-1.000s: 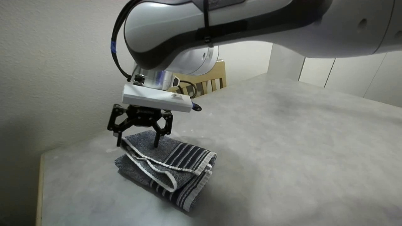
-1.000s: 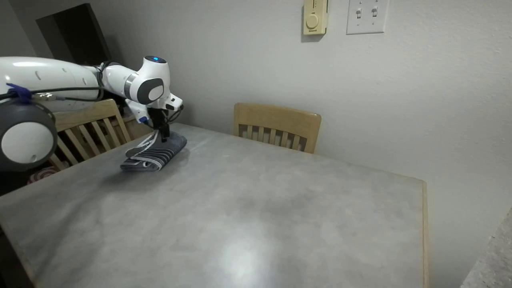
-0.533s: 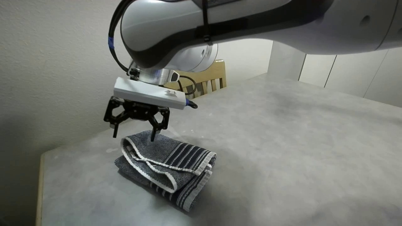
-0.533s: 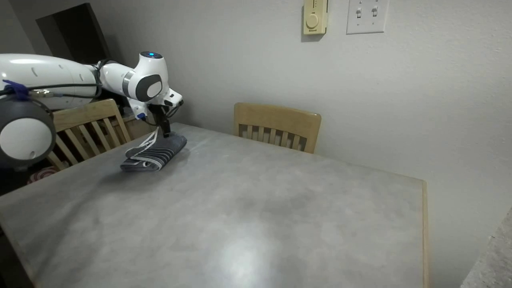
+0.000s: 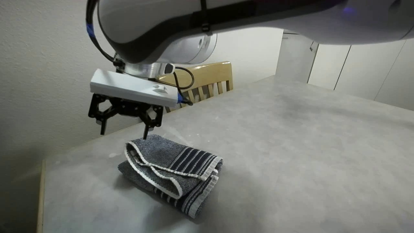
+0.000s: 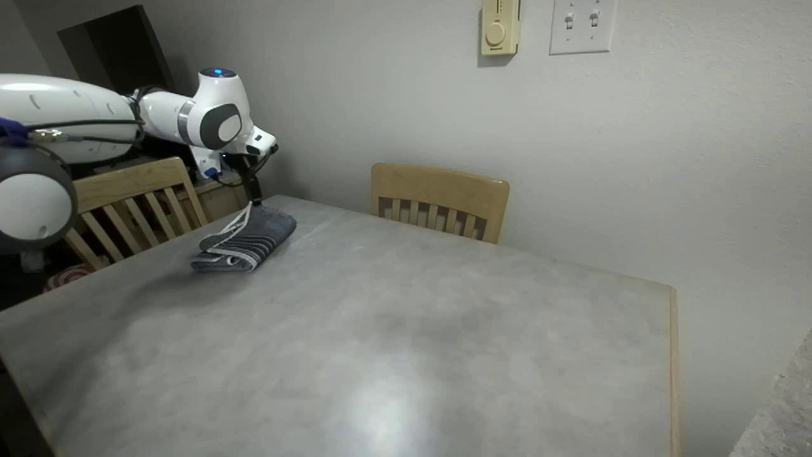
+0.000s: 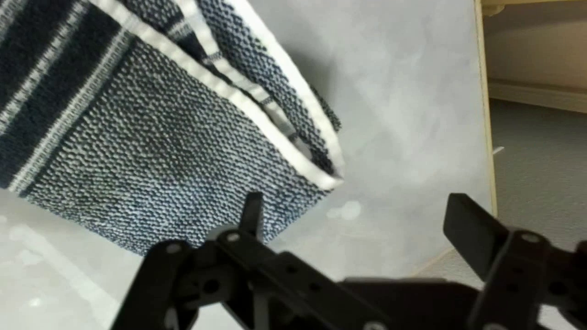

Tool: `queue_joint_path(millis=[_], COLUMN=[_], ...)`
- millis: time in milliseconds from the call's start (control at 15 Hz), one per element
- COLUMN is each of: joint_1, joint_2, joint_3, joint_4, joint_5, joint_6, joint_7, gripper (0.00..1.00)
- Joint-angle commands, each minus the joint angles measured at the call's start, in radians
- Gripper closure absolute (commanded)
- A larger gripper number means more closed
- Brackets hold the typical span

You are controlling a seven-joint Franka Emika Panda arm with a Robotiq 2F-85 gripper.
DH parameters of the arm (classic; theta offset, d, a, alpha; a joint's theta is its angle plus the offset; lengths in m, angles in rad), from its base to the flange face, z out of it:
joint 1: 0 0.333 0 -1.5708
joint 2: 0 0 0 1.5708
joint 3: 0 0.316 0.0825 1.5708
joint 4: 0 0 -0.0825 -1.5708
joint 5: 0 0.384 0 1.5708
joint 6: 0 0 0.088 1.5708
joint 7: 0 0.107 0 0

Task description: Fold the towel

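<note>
The towel (image 5: 171,153) lies folded in layers on the table, blue-grey with white edging and dark striped bands. Its upper layers gape a little along one white-edged side, and they sit askew over the lower layer. It also shows in an exterior view (image 6: 271,225) near the table's corner. My gripper (image 5: 124,135) hangs above the table just beyond the towel's far corner, jaws wide apart and holding nothing. In the wrist view one of the fingers (image 7: 252,213) overlaps the towel (image 7: 160,151) in the picture, while the opposite one is off to the side of it.
The grey table (image 6: 444,330) ends at a wooden edge (image 7: 487,114) close to the gripper, with a textured wall (image 5: 48,81) behind. Wooden chairs (image 6: 438,184) (image 6: 136,181) stand against the table's sides. A dark screen (image 6: 117,51) is behind the arm.
The gripper has risen off the towel and shifted toward the wall side, leftward in both exterior views. Its jaws have stayed apart. Apart from slight settling at its raised corner, the towel lies unchanged.
</note>
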Motion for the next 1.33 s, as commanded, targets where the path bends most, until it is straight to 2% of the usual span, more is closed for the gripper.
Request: queue_joint_path(millis=[0, 733, 1267], joint_1=[0.031, 0.075, 0.070], joint_2=[-0.049, -0.121, -0.113], joint_3=[-0.040, -0.113, -0.096], joint_4=[-0.015, -0.009, -0.011], joint_5=[-0.049, -0.154, -0.143], joint_6=[-0.004, -0.016, 0.002], joint_7=[0.078, 0.216, 0.197], gripper=[0.00, 0.00, 0.00])
